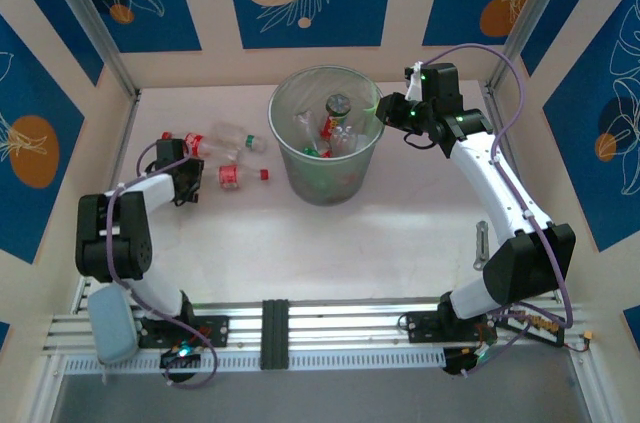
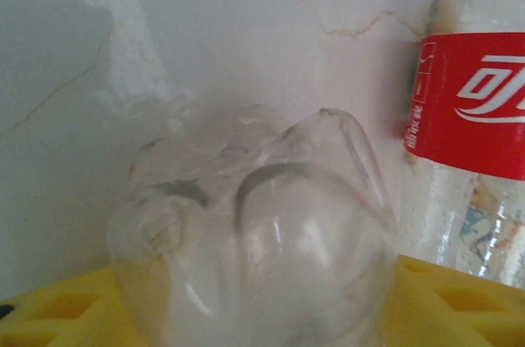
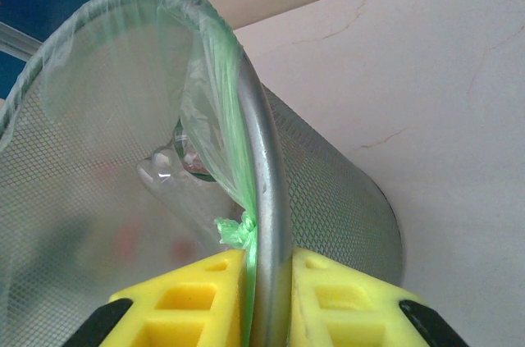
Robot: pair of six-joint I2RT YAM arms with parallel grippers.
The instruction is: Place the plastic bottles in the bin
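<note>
Roughly: one bin, about three bottles left of it, more inside.
Wrist views: right gripper clamps bin rim; left gripper straddles a clear bottle, grip unclear.

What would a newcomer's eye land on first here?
The round grey-green mesh bin at the table's middle stands out, with bottles inside and the right gripper clamped on its metal rim. Next comes the clear plastic bottle lying between the left gripper's yellow fingers, beside a red-labelled bottle at the table's left.
</note>
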